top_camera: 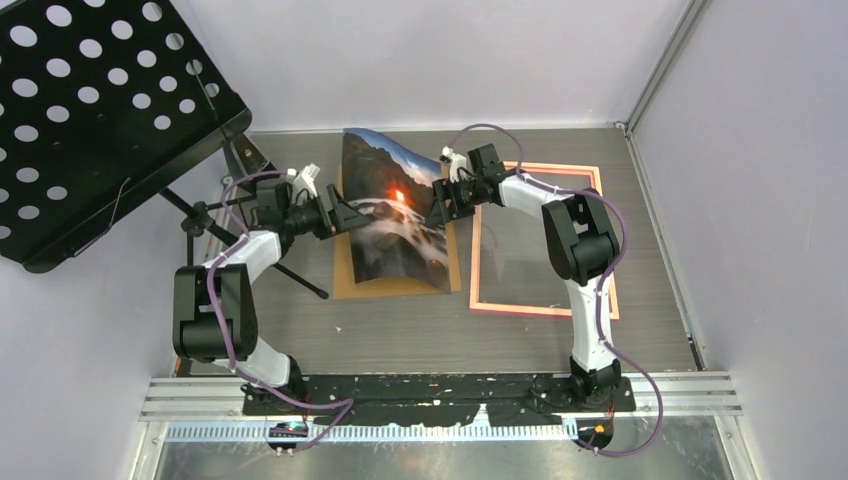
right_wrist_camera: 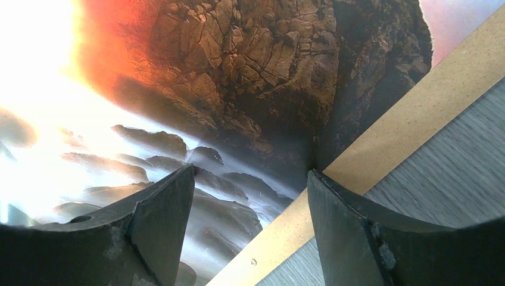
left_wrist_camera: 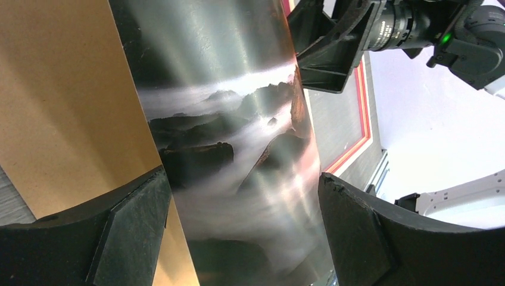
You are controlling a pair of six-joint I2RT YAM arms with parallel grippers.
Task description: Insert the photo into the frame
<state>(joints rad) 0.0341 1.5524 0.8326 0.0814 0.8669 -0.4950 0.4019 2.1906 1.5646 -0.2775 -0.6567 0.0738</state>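
Top view, left gripper (top_camera: 352, 216): jaws wide, at left edge of the bowed photo (top_camera: 395, 215)
Top view, right gripper (top_camera: 437, 203): jaws wide, at photo's right edge; frame (top_camera: 540, 309) flat on its outer side
Left wrist: photo (left_wrist_camera: 238, 149) between spread fingers (left_wrist_camera: 131, 232), board (left_wrist_camera: 65, 107) beside one finger
Right wrist: photo's edge between spread fingers (right_wrist_camera: 149, 226), board under it

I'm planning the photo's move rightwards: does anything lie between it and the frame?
No loose object shows between the photo and the frame. Only the right arm crosses above the frame's upper left corner, with the right gripper at the photo's right edge.
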